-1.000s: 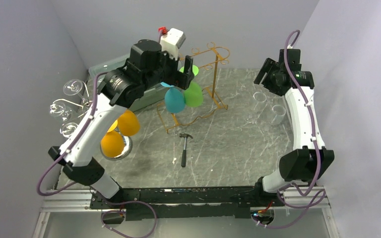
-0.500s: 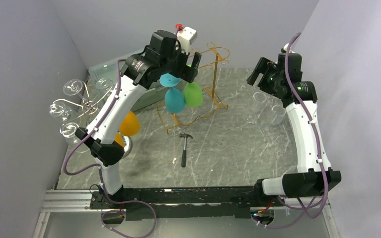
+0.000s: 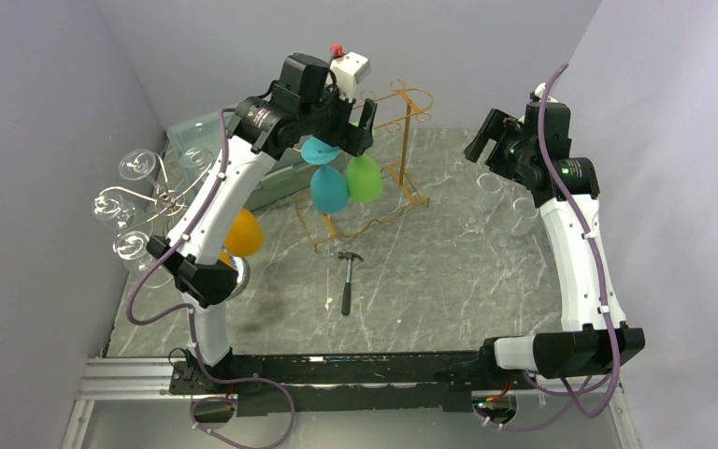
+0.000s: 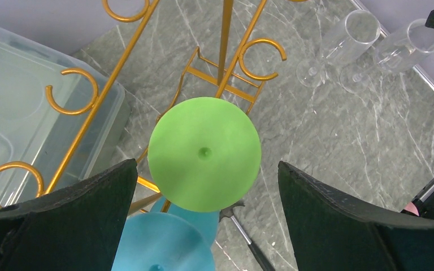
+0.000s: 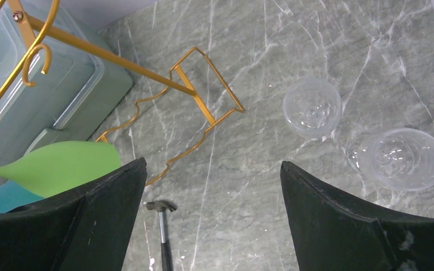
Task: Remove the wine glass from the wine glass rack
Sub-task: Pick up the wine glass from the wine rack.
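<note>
The gold wire wine glass rack (image 3: 405,131) stands at the back middle of the table. A green wine glass (image 3: 365,180) and a blue one (image 3: 328,189) hang upside down from it. My left gripper (image 3: 348,131) hovers open directly over the green glass. In the left wrist view its round green foot (image 4: 204,153) lies between the two dark fingers (image 4: 79,209), touching neither, with the blue foot (image 4: 164,243) below left. My right gripper (image 3: 482,142) is open and empty, high above the table's right side.
Two clear glasses (image 3: 491,183) (image 3: 524,213) stand upright at the right. A small hammer (image 3: 348,276) lies in front of the rack. An orange glass (image 3: 243,232) sits left of it. A clear plastic bin (image 3: 196,136) sits behind, and a second rack with clear glasses (image 3: 131,201) stands at the left edge.
My left arm has come down a little, bringing its open gripper over the green glass. My right gripper has lifted a little and its jaws have spread wider.
</note>
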Robot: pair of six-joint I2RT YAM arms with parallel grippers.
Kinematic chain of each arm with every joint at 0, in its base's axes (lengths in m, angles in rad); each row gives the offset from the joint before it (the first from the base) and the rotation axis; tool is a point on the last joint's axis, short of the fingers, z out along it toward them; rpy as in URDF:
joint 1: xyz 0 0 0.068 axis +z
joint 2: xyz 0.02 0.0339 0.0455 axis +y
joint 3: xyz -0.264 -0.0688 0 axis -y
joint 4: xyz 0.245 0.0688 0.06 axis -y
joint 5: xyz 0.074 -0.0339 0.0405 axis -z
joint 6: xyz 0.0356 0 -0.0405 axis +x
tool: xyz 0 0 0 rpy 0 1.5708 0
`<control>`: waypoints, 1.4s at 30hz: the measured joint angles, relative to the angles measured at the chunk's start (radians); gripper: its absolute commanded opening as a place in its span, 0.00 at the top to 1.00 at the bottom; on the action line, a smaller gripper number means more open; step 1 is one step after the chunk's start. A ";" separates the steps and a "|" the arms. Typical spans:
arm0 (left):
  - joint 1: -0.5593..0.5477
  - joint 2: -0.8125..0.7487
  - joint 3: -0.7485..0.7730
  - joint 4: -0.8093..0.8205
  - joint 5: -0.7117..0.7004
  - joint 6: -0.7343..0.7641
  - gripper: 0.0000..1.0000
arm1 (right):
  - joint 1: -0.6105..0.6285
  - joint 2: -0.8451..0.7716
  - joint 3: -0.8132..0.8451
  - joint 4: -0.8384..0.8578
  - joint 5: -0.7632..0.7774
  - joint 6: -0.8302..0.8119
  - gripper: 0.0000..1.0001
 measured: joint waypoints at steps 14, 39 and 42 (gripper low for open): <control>0.016 0.032 0.015 -0.009 0.051 -0.008 0.00 | 0.000 0.000 -0.003 0.002 -0.002 0.000 0.09; 0.027 0.047 0.018 -0.009 0.085 -0.051 0.11 | 0.000 -0.001 -0.006 0.008 -0.002 -0.001 0.10; 0.027 0.048 0.018 -0.008 0.089 -0.055 0.15 | 0.000 -0.004 -0.018 0.015 -0.002 -0.001 0.10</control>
